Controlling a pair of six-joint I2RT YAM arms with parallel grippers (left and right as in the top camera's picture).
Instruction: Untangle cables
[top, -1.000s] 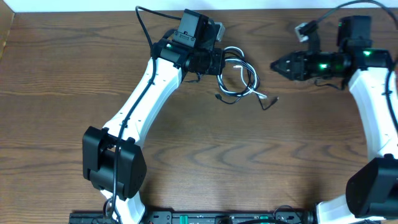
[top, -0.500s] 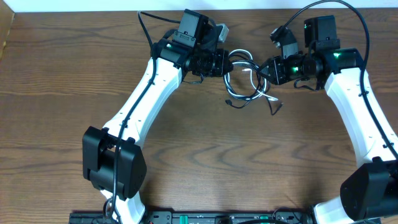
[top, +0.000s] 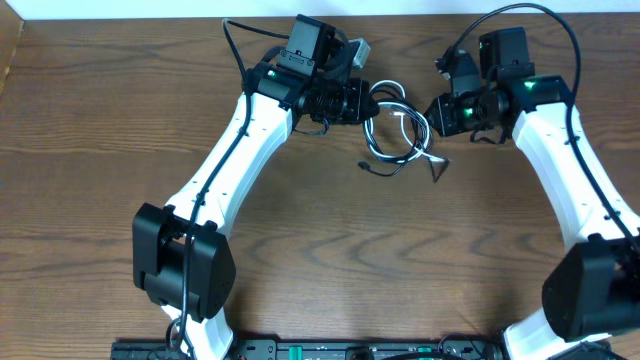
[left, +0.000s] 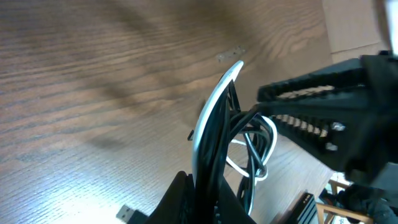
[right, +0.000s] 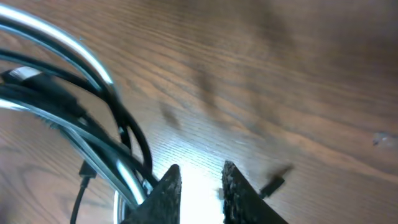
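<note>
Right gripper (top: 431, 112) now at cables (top: 398, 138) (left gripper (top: 367, 100) tight on them), narrowly parted.

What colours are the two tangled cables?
The cables are one black, one white; the left wrist view shows them best.
</note>
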